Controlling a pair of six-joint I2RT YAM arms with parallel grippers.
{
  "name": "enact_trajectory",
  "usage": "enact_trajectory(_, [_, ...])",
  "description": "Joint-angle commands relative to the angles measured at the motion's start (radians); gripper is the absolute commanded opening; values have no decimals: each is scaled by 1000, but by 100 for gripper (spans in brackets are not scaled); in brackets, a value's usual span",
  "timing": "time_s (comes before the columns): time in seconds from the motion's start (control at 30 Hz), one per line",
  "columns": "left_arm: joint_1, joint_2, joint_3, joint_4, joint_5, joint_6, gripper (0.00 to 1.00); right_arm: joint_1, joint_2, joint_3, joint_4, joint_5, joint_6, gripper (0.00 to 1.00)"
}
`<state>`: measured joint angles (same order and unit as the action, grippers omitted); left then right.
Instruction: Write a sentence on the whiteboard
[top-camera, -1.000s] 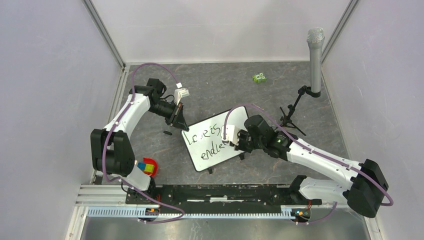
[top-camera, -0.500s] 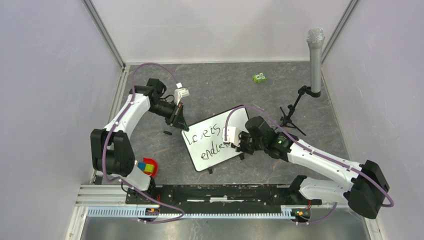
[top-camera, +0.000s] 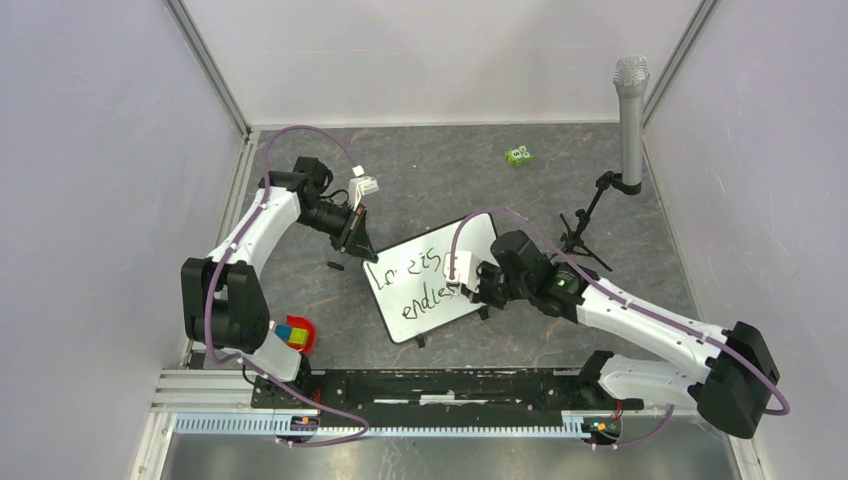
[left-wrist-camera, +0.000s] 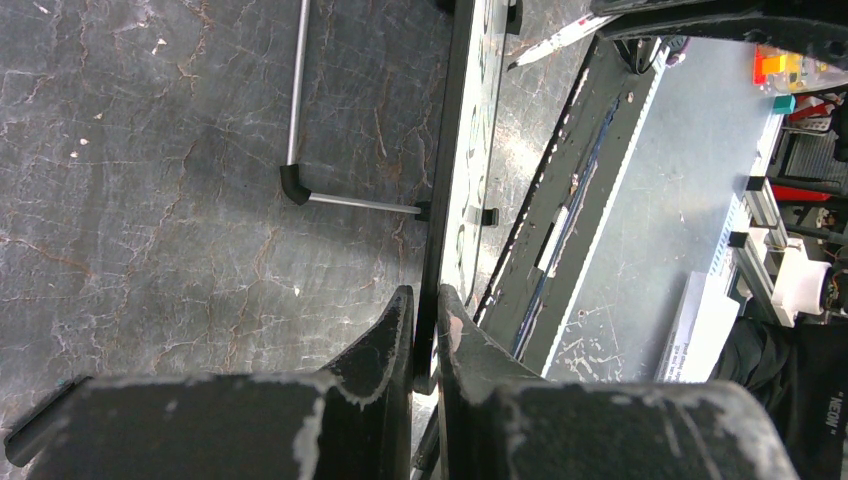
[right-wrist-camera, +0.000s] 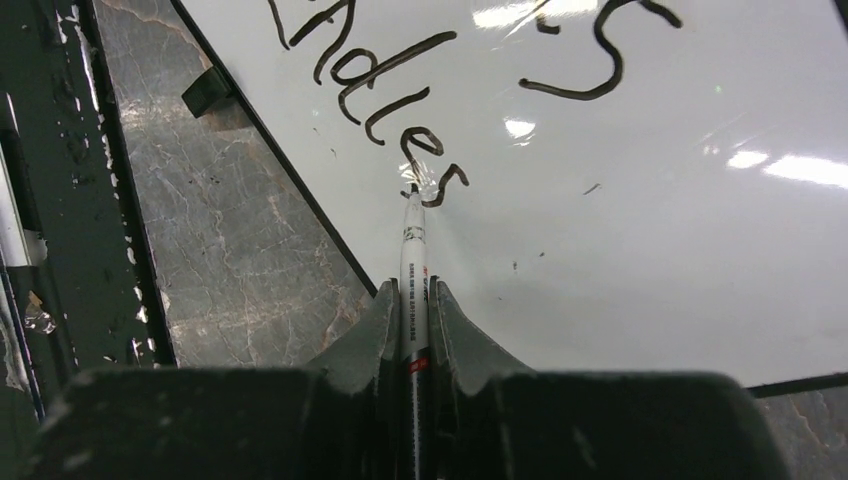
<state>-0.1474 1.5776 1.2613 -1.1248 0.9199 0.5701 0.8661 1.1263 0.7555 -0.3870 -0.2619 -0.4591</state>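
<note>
The dark stone-look tabletop (top-camera: 430, 170) sits between grey walls (top-camera: 90, 150). At frame centre, the left claw (top-camera: 352, 232) is clamped on the whiteboard (top-camera: 472, 233) at its upper-left corner. The right claw (top-camera: 465, 275) pinches a marker (right-wrist-camera: 414, 245), its tip touching the sentence (right-wrist-camera: 385, 120). A microphone stand (top-camera: 590, 215) is near the board's right corner.

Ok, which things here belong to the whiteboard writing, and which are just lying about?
In use: black-framed white rectangular whiteboard; black handwritten sentence on it; slim white marker pen in the right gripper; left gripper clamping the board's edge.
Lying about: small green toy; grey microphone on black stand; red bowl with coloured blocks; small black piece beside the board.
</note>
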Motion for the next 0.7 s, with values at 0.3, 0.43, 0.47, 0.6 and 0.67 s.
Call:
enact_trajectory(0.3, [-9, 9, 15, 0, -29, 36, 2, -75, -35, 87, -37, 81, 9, 0])
enact_trajectory(0.43, [-9, 15, 11, 0, -28, 41, 2, -76, -17, 88, -34, 83, 0, 0])
enact_trajectory(0.47, [-9, 17, 11, 0, -28, 43, 2, -76, -15, 87, -33, 82, -2, 0])
enact_trajectory(0.6, [-8, 21, 13, 0, -26, 42, 2, -77, -1, 77, -19, 86, -12, 0])
enact_trajectory(0.67, [-9, 23, 16, 0, -27, 41, 2, -78, 9, 79, -14, 81, -13, 0])
